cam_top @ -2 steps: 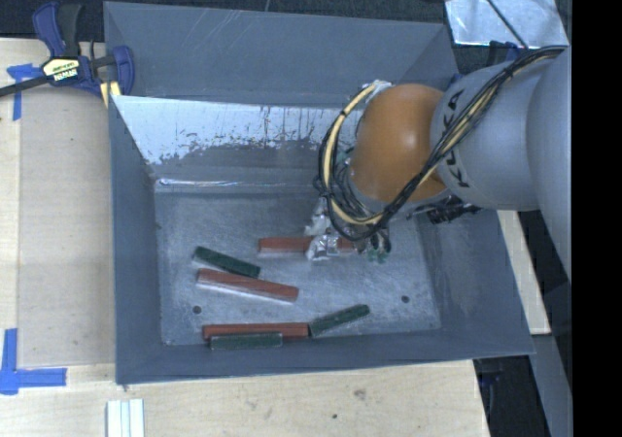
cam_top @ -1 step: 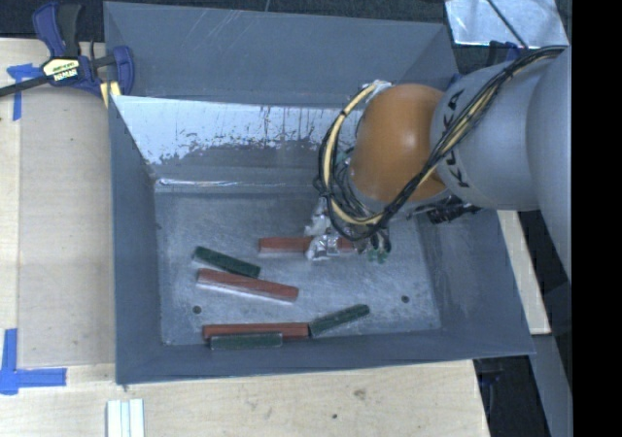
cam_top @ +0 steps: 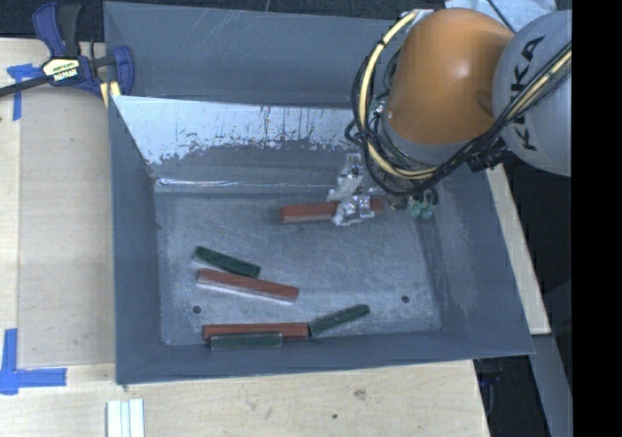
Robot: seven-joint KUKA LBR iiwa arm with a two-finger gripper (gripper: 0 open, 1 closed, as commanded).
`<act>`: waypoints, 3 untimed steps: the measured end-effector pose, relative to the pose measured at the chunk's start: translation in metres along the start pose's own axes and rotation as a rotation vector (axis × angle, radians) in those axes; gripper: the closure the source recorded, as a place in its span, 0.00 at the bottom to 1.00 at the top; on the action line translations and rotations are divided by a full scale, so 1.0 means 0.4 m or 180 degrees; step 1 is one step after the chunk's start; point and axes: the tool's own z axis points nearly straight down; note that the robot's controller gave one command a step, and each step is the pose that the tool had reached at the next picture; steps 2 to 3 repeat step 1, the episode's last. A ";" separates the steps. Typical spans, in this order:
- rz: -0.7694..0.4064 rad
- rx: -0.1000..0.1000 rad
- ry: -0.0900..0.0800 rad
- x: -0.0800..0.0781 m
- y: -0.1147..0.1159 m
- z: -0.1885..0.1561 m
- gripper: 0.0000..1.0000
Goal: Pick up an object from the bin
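My gripper point(cam_top: 352, 204) is low over the back of the bin floor, right of the middle. It sits right of the middle of a red-brown flat bar point(cam_top: 306, 215), which lies roughly level and points left from it. The gripper's metal fingers cross the bar, and its right end shows beyond them. Whether the bar rests on the floor or is raised off it is unclear. A dark green bar point(cam_top: 226, 262) lies further to the front left, apart from the gripper.
Toward the front lie a red-brown bar with a pale edge point(cam_top: 248, 285), a short green bar point(cam_top: 339, 319) and a long red-brown bar point(cam_top: 256, 331) against the front wall. The arm's orange cover and cables hang above the bin's right back corner.
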 end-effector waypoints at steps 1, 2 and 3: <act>0.0001 0.0000 0.0001 0.000 0.000 0.000 1.00; 0.0001 0.0000 0.0001 0.000 0.000 0.000 1.00; 0.0001 0.0000 0.0001 0.000 0.000 0.000 1.00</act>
